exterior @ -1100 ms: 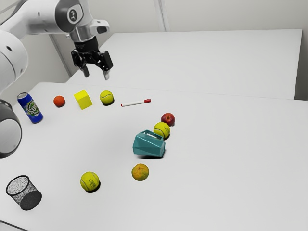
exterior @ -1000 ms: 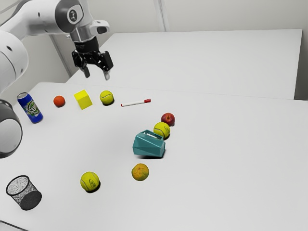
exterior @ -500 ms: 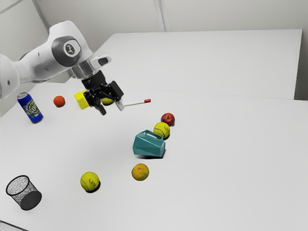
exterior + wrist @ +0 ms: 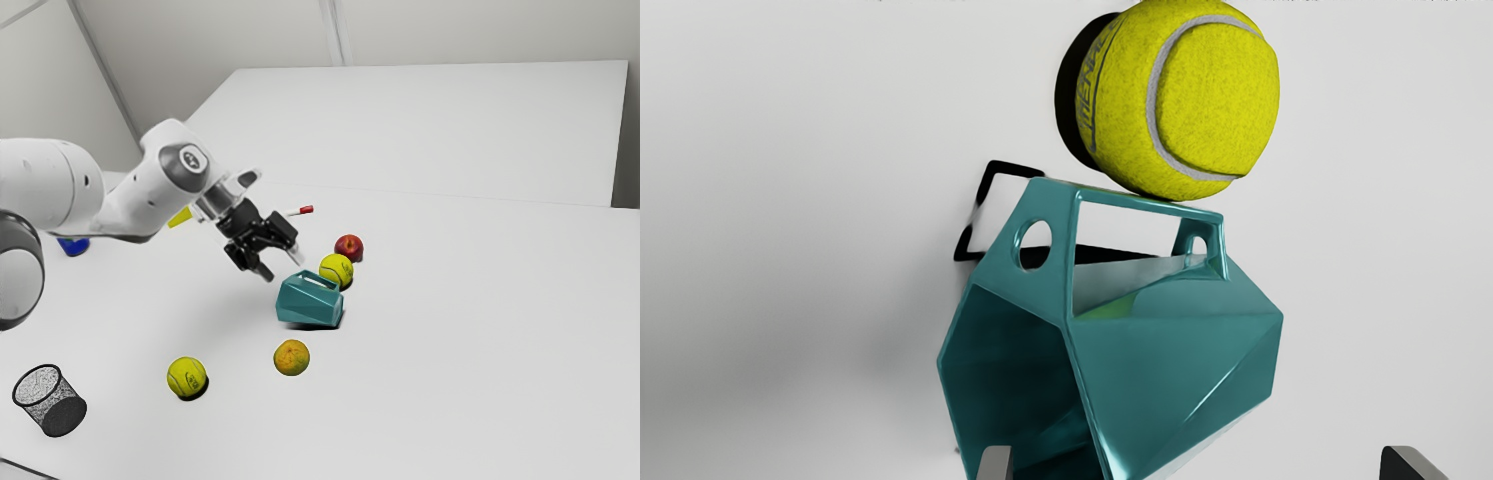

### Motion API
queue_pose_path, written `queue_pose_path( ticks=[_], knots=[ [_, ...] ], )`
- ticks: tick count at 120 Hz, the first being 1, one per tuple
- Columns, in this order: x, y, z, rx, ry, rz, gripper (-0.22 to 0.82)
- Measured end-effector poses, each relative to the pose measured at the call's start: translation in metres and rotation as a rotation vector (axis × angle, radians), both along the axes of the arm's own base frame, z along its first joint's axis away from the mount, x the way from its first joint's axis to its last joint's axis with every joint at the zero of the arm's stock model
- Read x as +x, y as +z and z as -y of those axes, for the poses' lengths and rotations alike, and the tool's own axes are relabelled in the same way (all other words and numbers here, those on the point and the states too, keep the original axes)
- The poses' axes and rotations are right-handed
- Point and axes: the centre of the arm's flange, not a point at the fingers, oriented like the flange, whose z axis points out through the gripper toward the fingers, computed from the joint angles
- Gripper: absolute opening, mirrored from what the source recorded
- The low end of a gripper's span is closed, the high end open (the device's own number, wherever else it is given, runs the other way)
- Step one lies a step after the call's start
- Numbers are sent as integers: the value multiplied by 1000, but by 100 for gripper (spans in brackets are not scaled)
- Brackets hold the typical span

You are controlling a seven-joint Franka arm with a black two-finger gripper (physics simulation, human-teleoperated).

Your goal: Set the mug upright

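The claw (image 4: 281,265) has advanced close to the mug (image 4: 310,303), jaws apart and empty. The mug lies tipped just beyond it, beside a ball (image 4: 337,269); final grasp alignment appears due.

Near the pincer (image 4: 282,266), toward the exterior view's right, sits a yellow tennis ball (image 4: 336,270) with a grey seam, a red fruit (image 4: 349,247) just beyond it. Past the pincer lies a red-capped marker (image 4: 306,210). Nearer the exterior camera than the pincer are an orange (image 4: 291,357), another tennis ball (image 4: 187,377) and, well apart, a black mesh cup (image 4: 38,386). A partly hidden yellow block (image 4: 180,217) and blue can (image 4: 74,247) sit on the pincer's exterior-view left.
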Motion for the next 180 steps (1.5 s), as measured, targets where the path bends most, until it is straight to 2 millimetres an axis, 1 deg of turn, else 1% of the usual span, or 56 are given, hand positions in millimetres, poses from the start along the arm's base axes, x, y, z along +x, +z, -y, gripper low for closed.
queue_pose_path(
  ticks=[13,22,39,48,68,96,116,149,160,180],
  knots=[
    [3,-17,-4,-3,-8,7,60],
    [4,-29,-4,-15,-11,8,60],
    [3,-44,0,-59,-7,13,60],
    [-2,-51,1,-88,0,11,60],
    [-8,-58,4,-147,4,12,60],
    [-10,-55,7,-233,7,47,60],
    [-21,-59,7,-269,1,49,60],
    [-28,-58,3,-288,-22,77,60],
    [-28,-57,3,-288,-31,87,55],
    [-27,-56,4,-289,-43,105,38]
  ],
)
